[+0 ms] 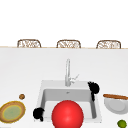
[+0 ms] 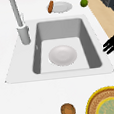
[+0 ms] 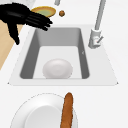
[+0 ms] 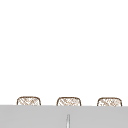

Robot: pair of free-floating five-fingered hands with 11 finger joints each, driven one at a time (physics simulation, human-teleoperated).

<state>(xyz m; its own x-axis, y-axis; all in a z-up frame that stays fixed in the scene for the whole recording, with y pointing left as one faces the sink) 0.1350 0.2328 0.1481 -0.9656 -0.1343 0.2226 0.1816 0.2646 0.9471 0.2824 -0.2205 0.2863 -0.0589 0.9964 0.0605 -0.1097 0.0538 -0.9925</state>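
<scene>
A round dish (image 1: 67,114), hidden from the front by a red ball, sits in the sink (image 1: 45,85); in the side views its inside is pale (image 2: 62,55) (image 3: 57,68). My left hand (image 1: 38,113) floats at the sink's front left corner, its straight, spread fingers (image 2: 112,45) reaching over the front rim and holding nothing. My right hand (image 1: 93,87) hovers over the sink's right side. In the right side view it (image 3: 15,15) is large, with straight fingers pointing towards the faucet (image 3: 98,22) and the thumb hanging down. It is empty too.
Right of the sink lies a white plate (image 1: 115,106) with a brown bread stick (image 1: 115,96) on its edge, and a lime (image 1: 122,123) near it. At the left are a yellow-rimmed plate (image 1: 12,111) and a small brown round thing (image 1: 22,96). Wicker chairs (image 1: 29,43) stand behind the counter.
</scene>
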